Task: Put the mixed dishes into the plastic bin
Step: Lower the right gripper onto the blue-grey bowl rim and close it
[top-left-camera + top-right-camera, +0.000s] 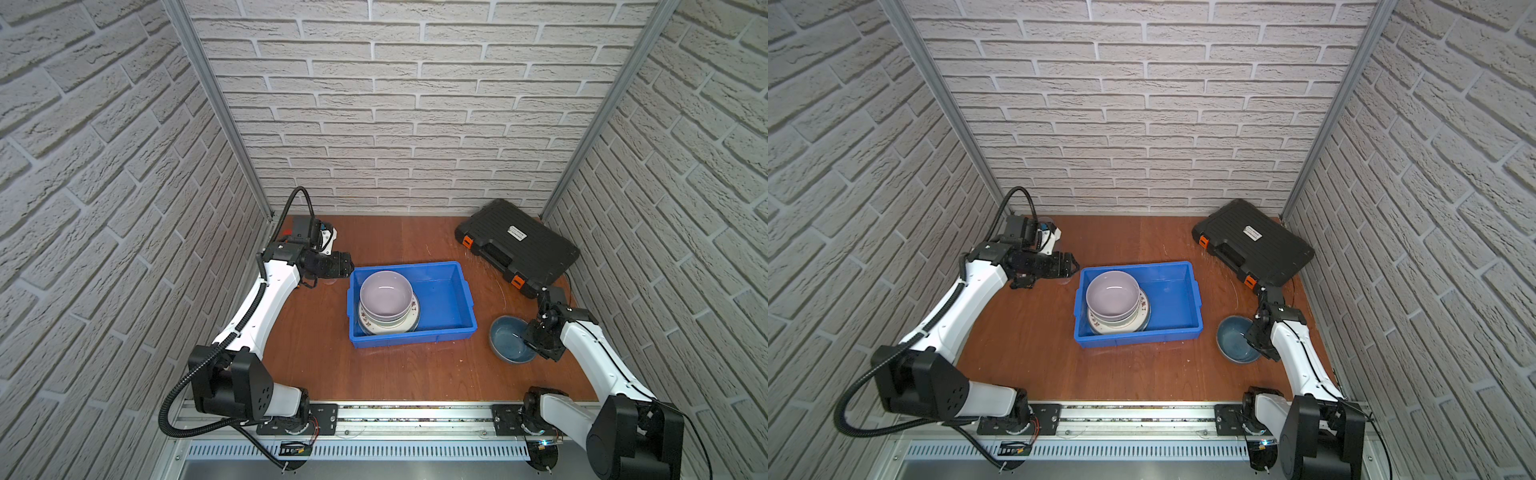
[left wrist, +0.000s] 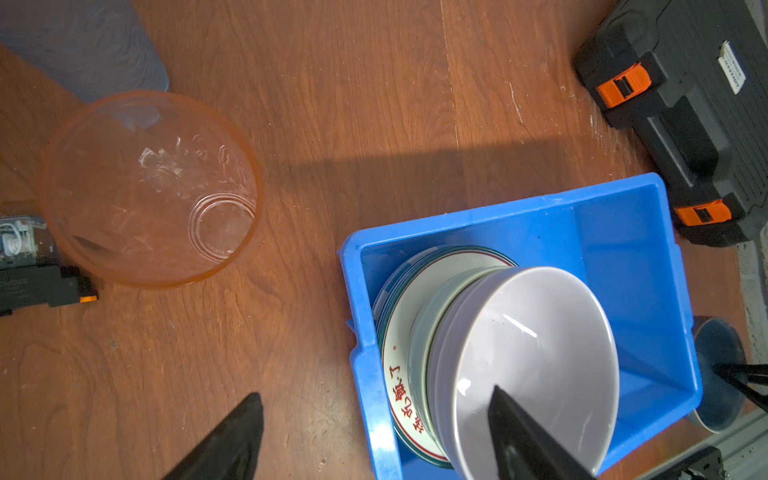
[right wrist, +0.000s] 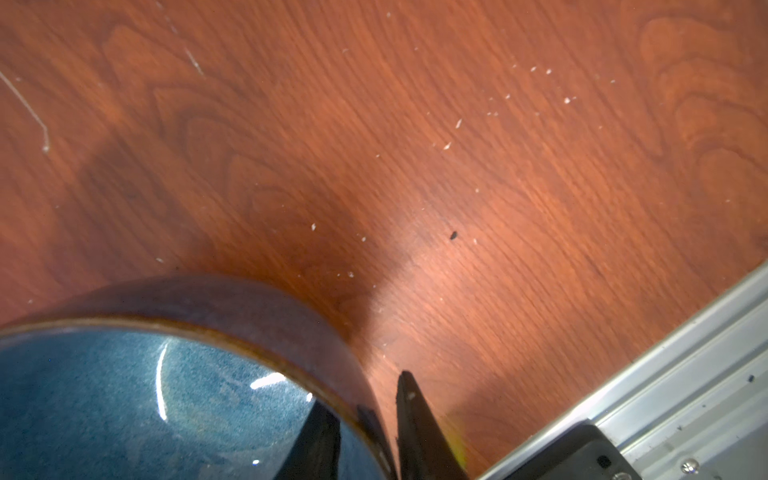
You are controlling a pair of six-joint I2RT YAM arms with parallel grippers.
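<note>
The blue plastic bin [image 1: 415,337] [image 1: 1142,335] stands mid-table. In its left half is a stack: a lilac bowl [image 1: 384,293] [image 2: 540,353] on top, a pale green bowl [image 2: 419,332] under it, and a teal-rimmed lettered plate [image 2: 399,374] below. A blue-grey bowl [image 1: 509,338] [image 3: 124,395] sits on the table right of the bin. My right gripper [image 1: 536,332] [image 3: 363,390] is part open over its rim, one finger inside and one outside. My left gripper [image 1: 347,268] [image 2: 376,392] hangs open over the bin's left rim. An orange-tinted tumbler [image 2: 149,187] stands upright on the table beside it.
A black tool case [image 1: 519,245] [image 2: 685,104] with orange latches lies at the back right. A small black device [image 2: 41,282] lies by the tumbler, and a pale translucent shape [image 2: 83,41] sits past it. The metal rail [image 3: 665,374] runs close to the blue-grey bowl.
</note>
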